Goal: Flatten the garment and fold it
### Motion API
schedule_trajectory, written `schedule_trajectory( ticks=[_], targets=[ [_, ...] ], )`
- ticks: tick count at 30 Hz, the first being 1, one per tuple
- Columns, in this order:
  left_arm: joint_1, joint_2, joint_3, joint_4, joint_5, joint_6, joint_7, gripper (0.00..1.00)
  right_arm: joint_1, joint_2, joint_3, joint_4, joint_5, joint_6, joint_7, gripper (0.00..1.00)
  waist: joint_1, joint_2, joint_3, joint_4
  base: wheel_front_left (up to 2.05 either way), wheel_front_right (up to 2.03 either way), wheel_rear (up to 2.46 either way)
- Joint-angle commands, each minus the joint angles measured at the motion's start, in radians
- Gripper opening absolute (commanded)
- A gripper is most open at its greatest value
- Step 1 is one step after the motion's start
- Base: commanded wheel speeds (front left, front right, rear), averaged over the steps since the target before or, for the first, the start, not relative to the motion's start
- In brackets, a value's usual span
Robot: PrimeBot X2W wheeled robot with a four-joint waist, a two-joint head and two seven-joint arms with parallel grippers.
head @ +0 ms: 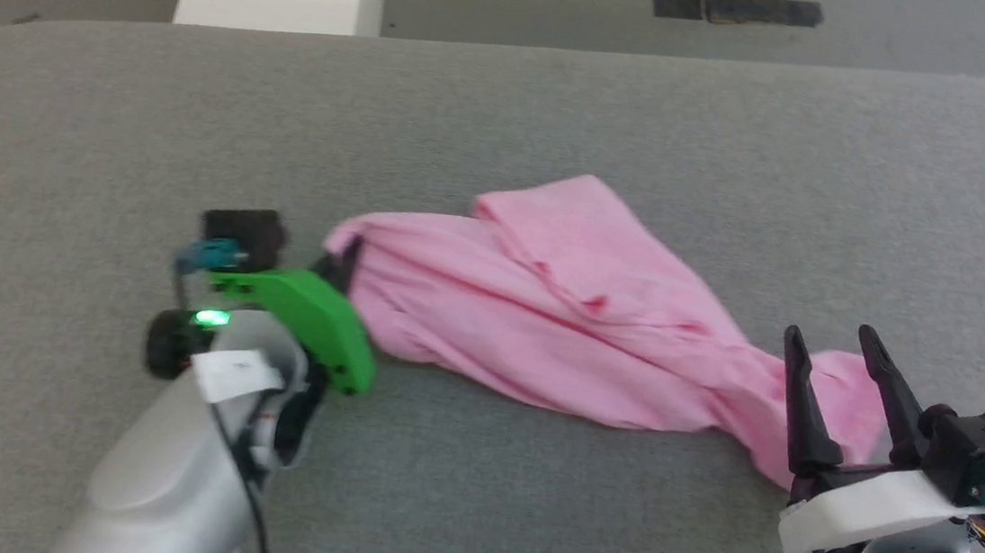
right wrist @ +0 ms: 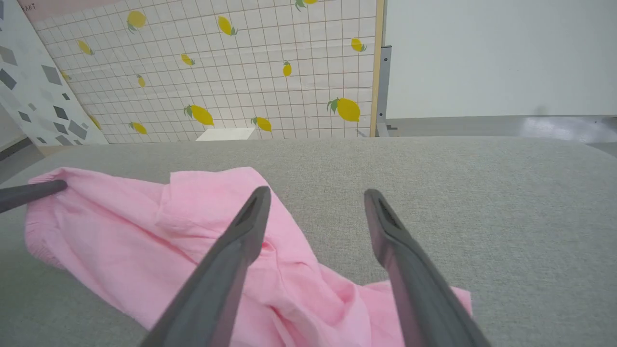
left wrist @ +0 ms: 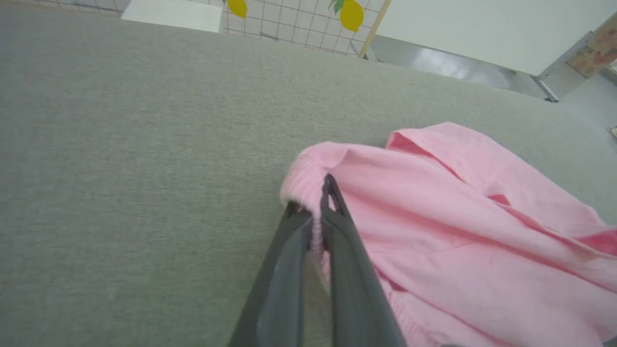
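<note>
- We are closing our left gripper tight, its fingers pinching the gathered edge of the garment.
- We are keeping our right gripper spread wide at the garment's opposite end, gripping nothing.
- We are seeing the pink garment lying crumpled on the grey cloth-covered surface, stretching from one gripper to the other.
</note>
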Motion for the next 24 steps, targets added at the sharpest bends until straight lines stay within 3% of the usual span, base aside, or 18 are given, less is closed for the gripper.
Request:
schedule_trajectory(
  ticks=[1,5,7,16,23,24],
  targets=[
    [0.019,0.028,0.022,-0.026,-0.017,0.021,-0.006,0.00,-0.006,0.000,0.011,-0.009,-0.011,-0.001,0.007,1.00,0.0000,0.0000,-0.009,0.043,0.00,0.00,0.00],
    [0.046,0.063,0.062,-0.065,-0.038,0.049,-0.001,0.00,-0.030,0.000,0.066,-0.016,-0.046,-0.001,0.030,1.00,0.0000,0.0000,0.001,0.068,0.00,0.00,0.00],
    [0.053,0.060,0.071,-0.064,-0.051,0.053,0.000,1.00,-0.057,-0.007,0.112,-0.011,-0.071,-0.001,0.043,1.00,0.0000,0.0000,0.006,0.073,0.00,0.00,0.00],
    [0.112,0.017,0.095,-0.062,-0.063,0.041,-0.133,1.00,-0.235,-0.159,0.419,0.102,-0.087,-0.001,0.163,1.00,0.0000,0.0000,0.021,0.126,0.00,0.00,0.00],
    [0.175,0.002,0.129,-0.098,-0.038,0.018,-0.283,1.00,-0.366,-0.209,0.543,0.211,-0.038,-0.001,0.234,1.00,0.0000,0.0000,0.024,0.187,0.00,0.00,0.00],
    [0.183,-0.002,0.138,-0.107,-0.031,0.019,-0.292,1.00,-0.381,-0.210,0.547,0.228,-0.031,-0.001,0.239,0.89,0.0000,0.0000,0.025,0.196,0.00,0.00,0.00]
  ],
)
